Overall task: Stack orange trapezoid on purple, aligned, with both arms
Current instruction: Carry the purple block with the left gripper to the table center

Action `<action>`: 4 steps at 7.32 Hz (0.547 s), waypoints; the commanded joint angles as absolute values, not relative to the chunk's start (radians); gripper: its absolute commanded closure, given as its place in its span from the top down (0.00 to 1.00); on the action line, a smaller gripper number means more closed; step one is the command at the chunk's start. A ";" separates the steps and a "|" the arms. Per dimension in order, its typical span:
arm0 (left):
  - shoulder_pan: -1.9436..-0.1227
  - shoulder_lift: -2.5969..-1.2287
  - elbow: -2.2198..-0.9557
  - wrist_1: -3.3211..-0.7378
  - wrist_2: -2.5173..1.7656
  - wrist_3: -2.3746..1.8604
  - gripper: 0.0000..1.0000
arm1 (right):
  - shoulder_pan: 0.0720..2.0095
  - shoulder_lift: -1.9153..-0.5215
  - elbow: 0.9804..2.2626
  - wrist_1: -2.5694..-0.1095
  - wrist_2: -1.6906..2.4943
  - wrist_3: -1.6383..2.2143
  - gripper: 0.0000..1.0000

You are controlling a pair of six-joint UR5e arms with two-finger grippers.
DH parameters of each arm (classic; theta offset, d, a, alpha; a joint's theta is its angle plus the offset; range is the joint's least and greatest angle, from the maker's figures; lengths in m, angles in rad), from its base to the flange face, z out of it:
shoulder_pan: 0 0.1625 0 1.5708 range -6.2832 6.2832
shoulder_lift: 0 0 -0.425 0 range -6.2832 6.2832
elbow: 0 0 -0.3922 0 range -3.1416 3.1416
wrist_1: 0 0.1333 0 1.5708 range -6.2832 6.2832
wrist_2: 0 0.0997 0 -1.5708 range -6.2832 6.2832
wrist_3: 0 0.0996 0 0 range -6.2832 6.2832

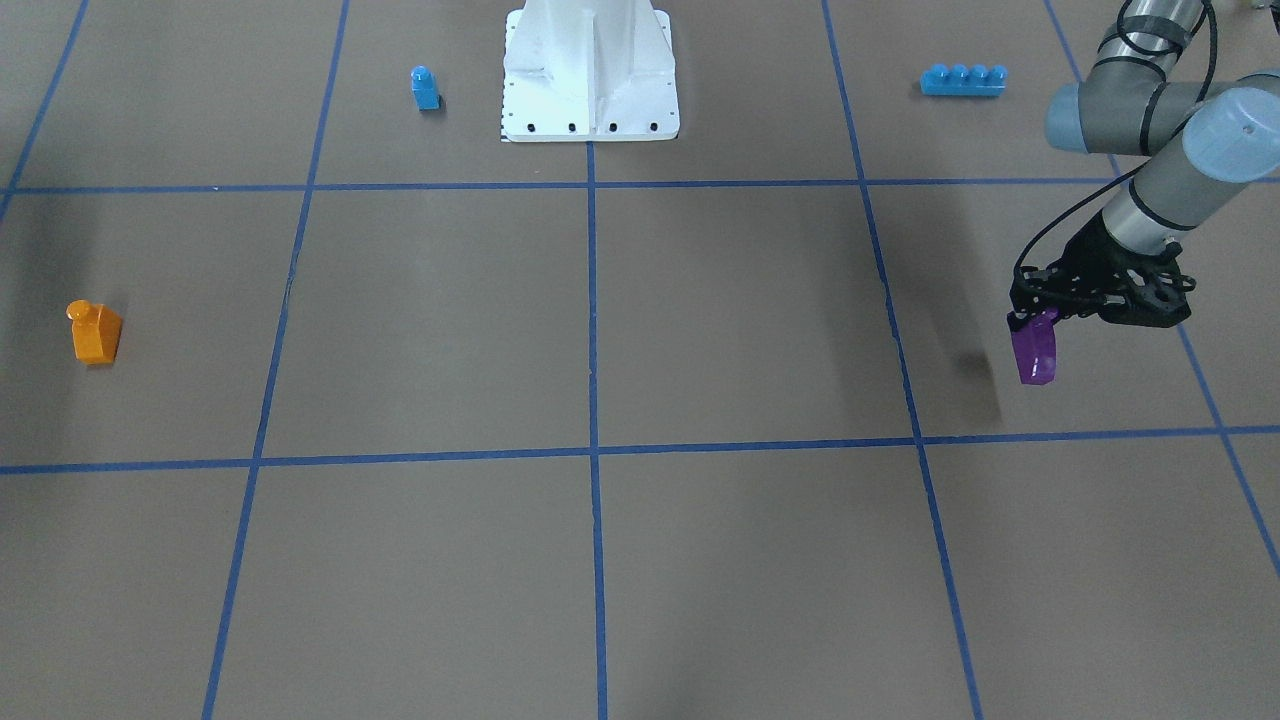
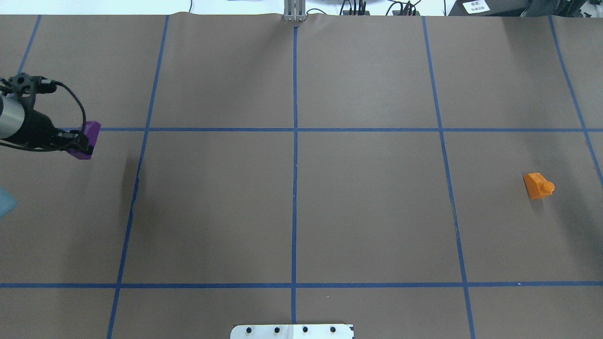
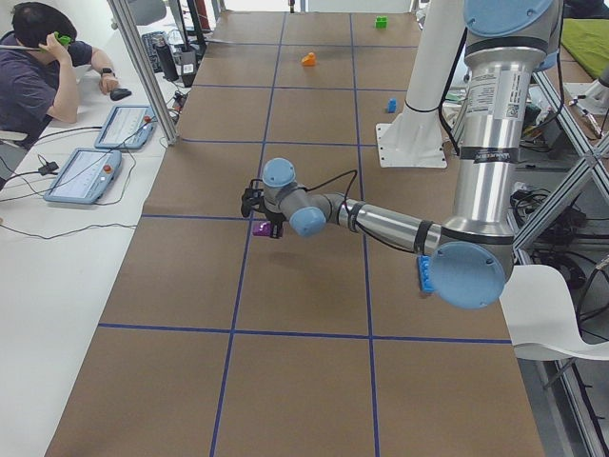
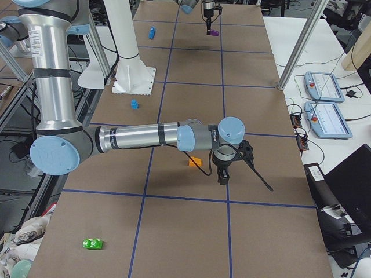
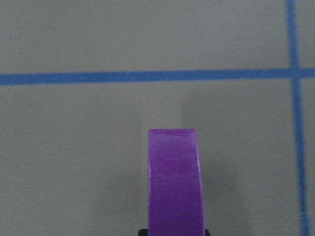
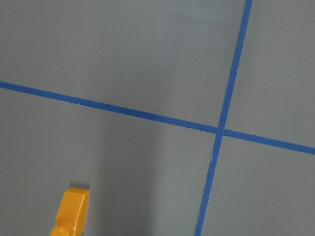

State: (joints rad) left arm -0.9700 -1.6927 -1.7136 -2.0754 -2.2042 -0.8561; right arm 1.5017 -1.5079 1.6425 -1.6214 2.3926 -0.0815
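The purple brick is held in my left gripper, which is shut on its upper end and hangs it above the table at my far left. It also shows in the overhead view and in the lower middle of the left wrist view. The orange trapezoid lies on the table at my far right, with its stud to one side. My right gripper hovers just beside it on the operators' side; I cannot tell whether it is open or shut. The right wrist view catches the trapezoid at its lower left edge.
A small blue single-stud brick and a long blue four-stud brick lie either side of the white robot base. A green brick lies near the table's end on my right. An operator sits at a side bench with tablets.
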 commanded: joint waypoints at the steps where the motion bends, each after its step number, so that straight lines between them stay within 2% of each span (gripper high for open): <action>1: -0.912 -1.922 -1.727 -1.909 -2.163 -0.857 0.00 | 1.502 -1.506 1.643 -1.621 2.393 -0.078 1.00; 3: -0.754 -2.172 -1.648 -1.720 -1.968 -0.851 0.00 | 1.500 -1.505 1.641 -1.614 2.401 -0.078 1.00; 4: -0.697 -2.260 -1.569 -1.726 -1.916 -0.850 0.00 | 1.499 -1.505 1.638 -1.614 2.413 -0.078 1.00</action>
State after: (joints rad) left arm -0.7752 -2.1324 -1.6489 -1.7624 -2.0014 -0.8524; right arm 1.5002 -1.5052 1.6412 -1.6161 2.4012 -0.0786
